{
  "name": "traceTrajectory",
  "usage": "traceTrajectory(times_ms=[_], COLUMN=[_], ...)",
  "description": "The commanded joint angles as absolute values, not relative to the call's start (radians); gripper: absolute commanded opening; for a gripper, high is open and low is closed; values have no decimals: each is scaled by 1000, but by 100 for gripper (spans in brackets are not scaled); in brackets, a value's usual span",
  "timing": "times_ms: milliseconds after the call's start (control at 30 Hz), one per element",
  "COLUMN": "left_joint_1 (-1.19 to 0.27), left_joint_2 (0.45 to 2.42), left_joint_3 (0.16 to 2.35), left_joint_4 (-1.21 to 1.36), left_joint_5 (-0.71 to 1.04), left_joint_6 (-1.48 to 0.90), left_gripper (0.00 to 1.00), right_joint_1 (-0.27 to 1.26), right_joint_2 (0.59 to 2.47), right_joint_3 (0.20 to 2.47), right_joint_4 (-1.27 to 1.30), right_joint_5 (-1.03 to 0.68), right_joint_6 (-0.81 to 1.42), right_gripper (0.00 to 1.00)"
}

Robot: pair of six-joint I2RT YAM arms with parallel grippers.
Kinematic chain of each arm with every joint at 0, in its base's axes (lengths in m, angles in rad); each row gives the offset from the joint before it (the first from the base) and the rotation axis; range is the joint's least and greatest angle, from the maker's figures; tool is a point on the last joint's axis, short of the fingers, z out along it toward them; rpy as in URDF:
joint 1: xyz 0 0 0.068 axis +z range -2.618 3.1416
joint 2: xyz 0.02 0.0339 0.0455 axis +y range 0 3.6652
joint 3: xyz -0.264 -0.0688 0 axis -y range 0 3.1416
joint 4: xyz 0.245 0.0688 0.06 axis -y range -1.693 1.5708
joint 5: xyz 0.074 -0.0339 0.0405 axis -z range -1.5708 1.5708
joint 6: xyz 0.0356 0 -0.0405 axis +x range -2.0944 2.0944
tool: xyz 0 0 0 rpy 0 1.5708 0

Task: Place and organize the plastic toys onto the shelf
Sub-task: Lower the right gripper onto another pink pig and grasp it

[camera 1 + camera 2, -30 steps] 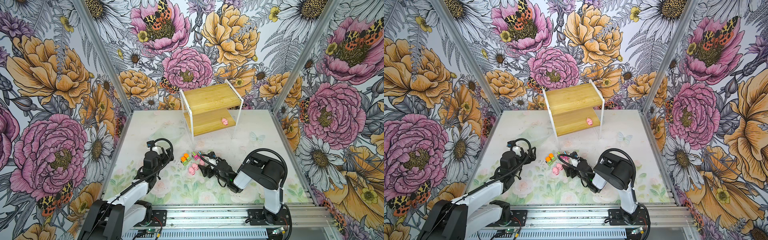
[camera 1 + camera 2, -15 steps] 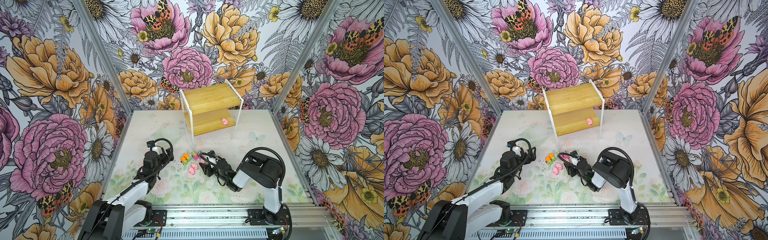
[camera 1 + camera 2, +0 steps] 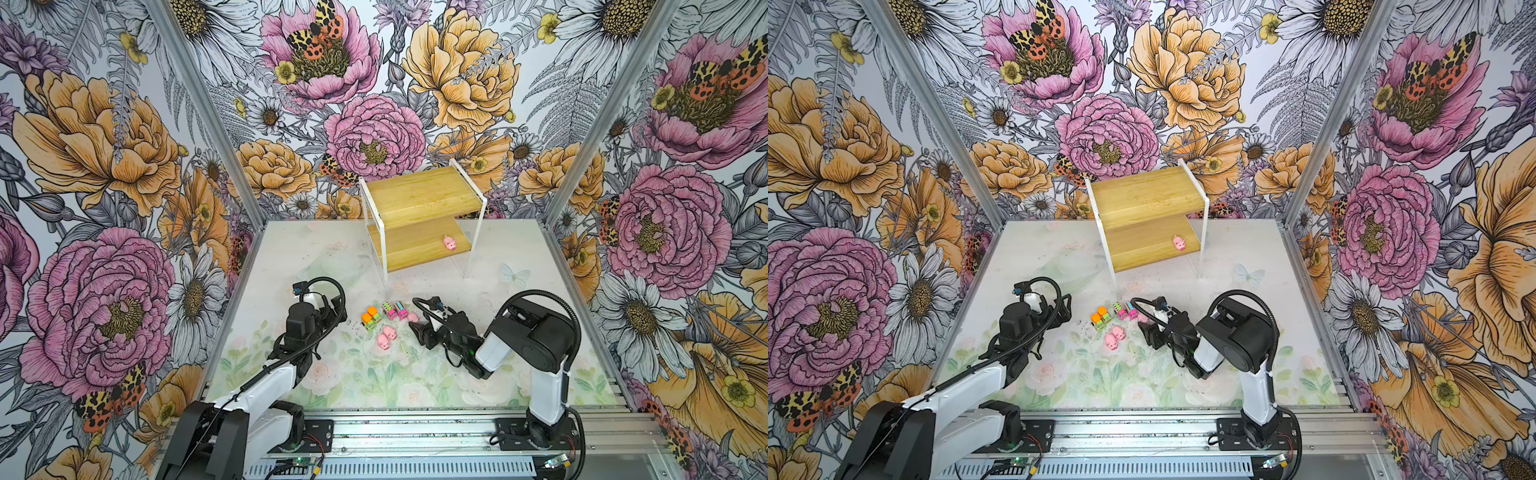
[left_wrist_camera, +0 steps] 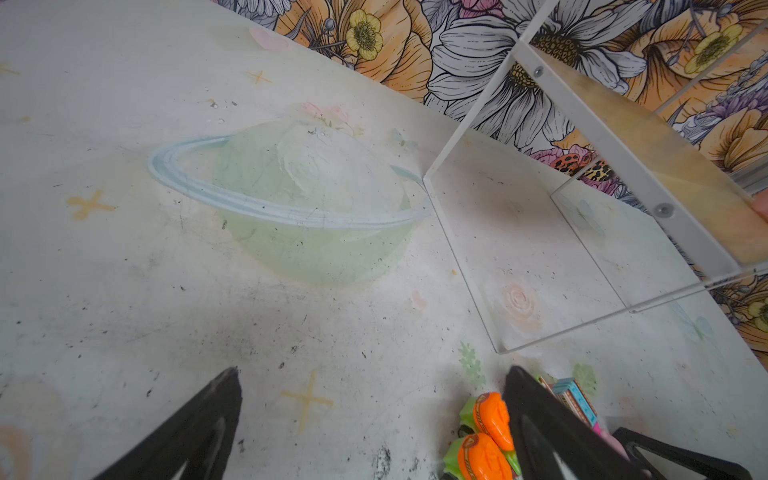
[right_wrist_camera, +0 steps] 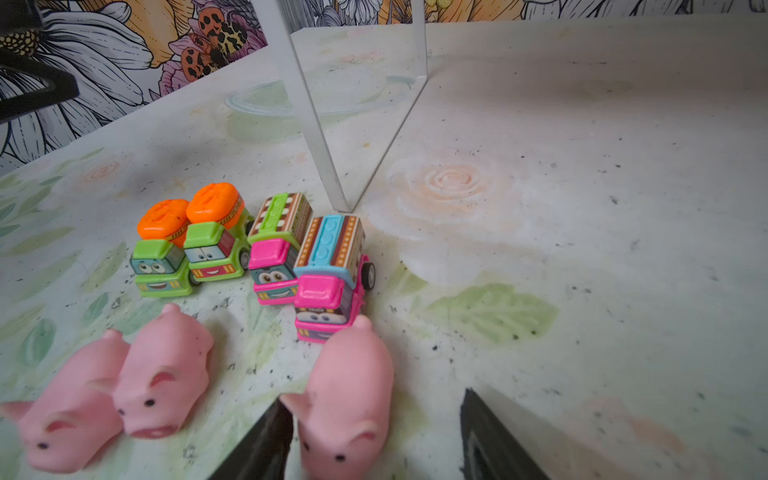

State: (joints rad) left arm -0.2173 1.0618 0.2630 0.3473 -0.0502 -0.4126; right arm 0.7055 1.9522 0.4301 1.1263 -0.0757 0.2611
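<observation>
Toys (image 3: 388, 332): eight counted, one placed, seven outstanding.

Placed: one pig (image 3: 449, 243), on the lower board of the shelf (image 3: 415, 195), near its right end. The upper board is bare.

Outstanding, all grouped on the table (image 3: 519, 324) just in front of the shelf: two orange trucks (image 5: 208, 245), two pink trucks (image 5: 328, 266), a pair of pigs (image 5: 166, 374) and a third pig (image 5: 349, 386).

The third pig is bracketed by the right gripper (image 5: 374, 403), whose jaws stand apart around it, not yet clamped. The left gripper (image 4: 374, 370) is held beside the group, jaws apart, nothing between them.

Progress is judged early, and the third pig is taken as the item in hand.
</observation>
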Motion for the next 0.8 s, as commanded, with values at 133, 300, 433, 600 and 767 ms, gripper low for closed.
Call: traceTrajectory(times_ms=[133,300,433,600,767], left_joint_1=[-205,-205,-204,-204,-203], left_joint_2=[1052,1052,1052,1050,1045], left_joint_3=[249,249,249,248,245], left_joint_4=[373,374,373,373,375], left_joint_5=[-25,-26,-25,-25,-25], left_joint_6=[-405,-406,-405,-405,-406], left_gripper=[99,99,99,99,99], right_joint_1=[705,704,703,701,694], right_joint_2=[1964,1981,1992,1992,1989], right_joint_3=[456,471,475,474,467], right_joint_4=[1108,1109,1108,1103,1104], right_joint_5=[-111,-95,-97,-123,-139], right_joint_6=[264,268,269,270,274], right_gripper=[70,65,58,51,42])
